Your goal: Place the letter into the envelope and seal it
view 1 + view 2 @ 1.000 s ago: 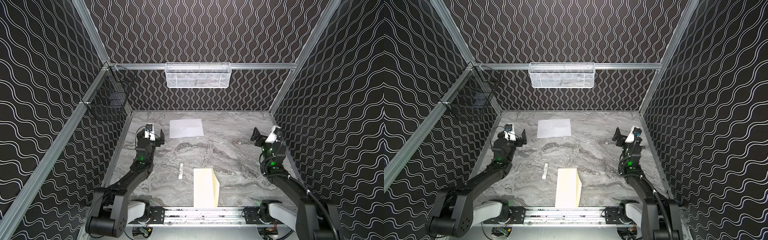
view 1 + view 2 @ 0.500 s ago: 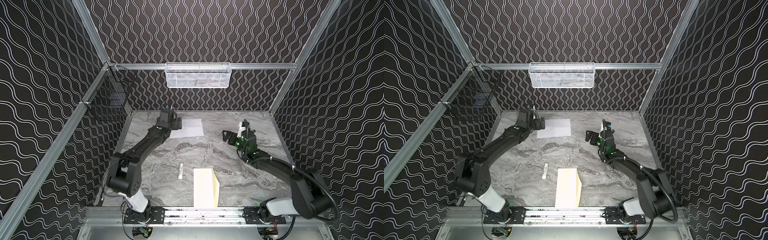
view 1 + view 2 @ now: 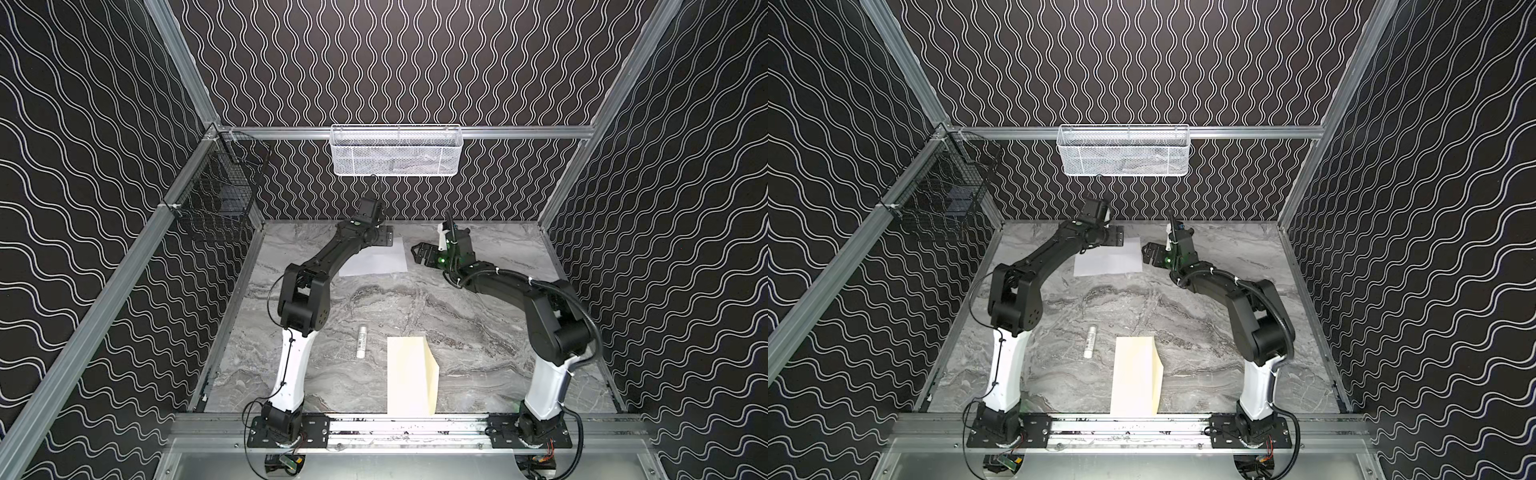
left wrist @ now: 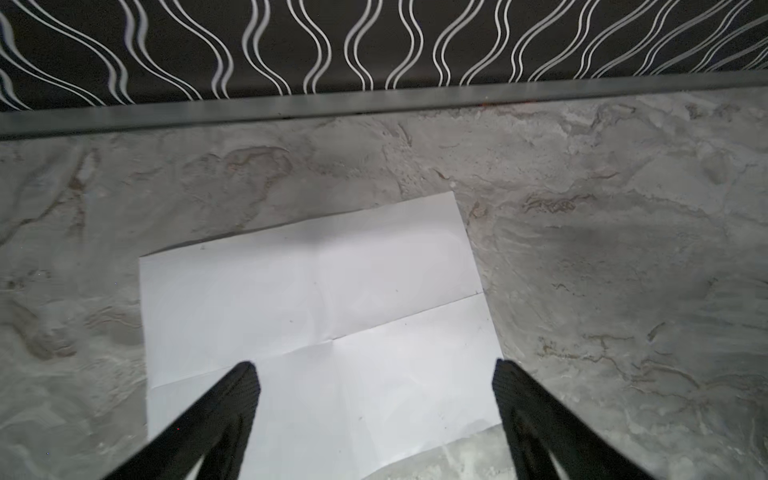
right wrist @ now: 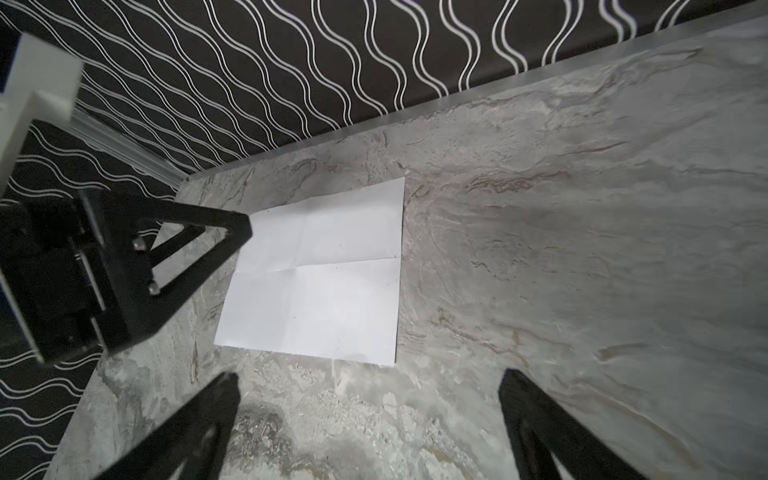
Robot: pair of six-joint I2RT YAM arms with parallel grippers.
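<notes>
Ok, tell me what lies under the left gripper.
The thin white creased sheet of paper lies flat on the grey marbled tabletop beneath the open left gripper. In both top views the left arm covers the sheet's far left corner.

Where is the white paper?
In both top views the letter lies flat at the back of the table, with the left tool over its far edge and the right tool beside its right edge.

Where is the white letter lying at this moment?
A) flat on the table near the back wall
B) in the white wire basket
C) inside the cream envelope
A: the letter lies flat on the table by the back wall, far from the envelope.
</notes>
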